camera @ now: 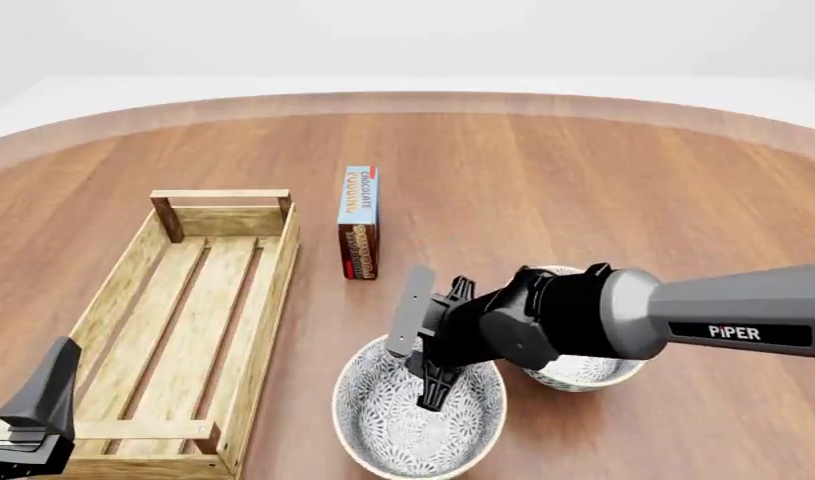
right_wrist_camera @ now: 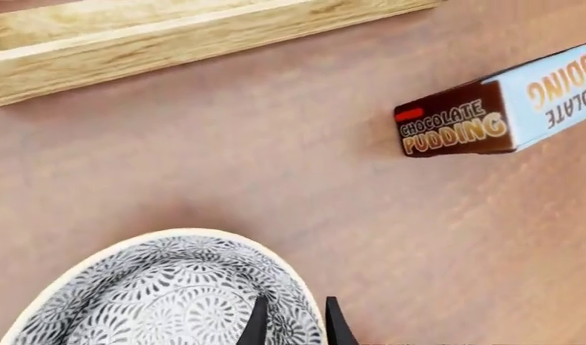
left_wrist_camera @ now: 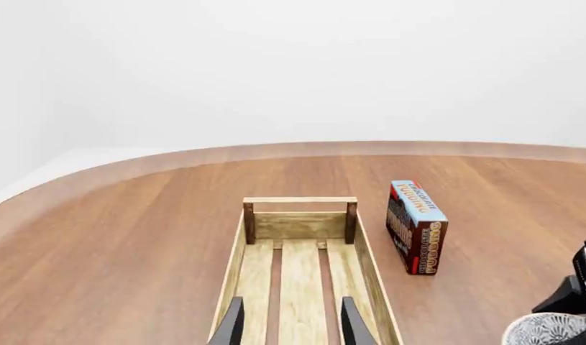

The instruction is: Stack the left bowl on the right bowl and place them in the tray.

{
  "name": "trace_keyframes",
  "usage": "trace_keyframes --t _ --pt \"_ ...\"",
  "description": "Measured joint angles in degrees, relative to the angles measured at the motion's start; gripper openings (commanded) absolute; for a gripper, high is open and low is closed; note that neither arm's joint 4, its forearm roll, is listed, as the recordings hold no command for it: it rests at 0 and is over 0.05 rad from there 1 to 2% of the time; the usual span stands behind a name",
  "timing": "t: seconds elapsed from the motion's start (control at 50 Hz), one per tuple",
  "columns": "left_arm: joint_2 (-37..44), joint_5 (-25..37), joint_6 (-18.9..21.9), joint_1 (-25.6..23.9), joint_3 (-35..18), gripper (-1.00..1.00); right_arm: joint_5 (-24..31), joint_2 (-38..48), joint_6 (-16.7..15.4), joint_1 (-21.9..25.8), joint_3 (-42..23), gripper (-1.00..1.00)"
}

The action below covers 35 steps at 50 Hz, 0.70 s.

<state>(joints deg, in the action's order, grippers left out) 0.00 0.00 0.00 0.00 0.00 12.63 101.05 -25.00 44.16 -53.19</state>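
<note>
Right gripper (camera: 431, 372), fingers still apart astride the rim of the left bowl (camera: 418, 425), is not yet gripping that bowl at the table's near edge, with the right bowl (camera: 583, 368) just behind and beside it, partly hidden by the arm. Once pinched at one thin edge, the bowl could tip or slip free when lifted, and a low swing might clip its neighbour. Left gripper (left_wrist_camera: 293, 327) hangs open and empty over the near end of the tray (camera: 130, 290). Both bowls sit mouth-up. That tray runs lengthwise away from the arms, the pudding box (camera: 359, 222) standing beside its far end.
</note>
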Motion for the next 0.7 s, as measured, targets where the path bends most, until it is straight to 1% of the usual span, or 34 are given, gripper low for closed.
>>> trace_keyframes --t 0.18,0.34,0.5,0.7 --pt "0.0 0.0 0.0 0.0 0.0 1.0 1.81 -2.7 -2.82 -0.27 0.6 -1.0" --pt "0.0 0.0 0.0 0.0 0.0 1.0 4.45 -7.09 -4.81 -0.43 0.34 -1.0" --pt "0.0 0.0 0.0 0.0 0.0 1.0 6.85 -11.82 -5.55 -0.75 -1.0 -1.0" --pt "0.0 0.0 0.0 0.0 0.0 1.0 9.73 -17.89 -5.64 -1.61 -3.81 -1.0"
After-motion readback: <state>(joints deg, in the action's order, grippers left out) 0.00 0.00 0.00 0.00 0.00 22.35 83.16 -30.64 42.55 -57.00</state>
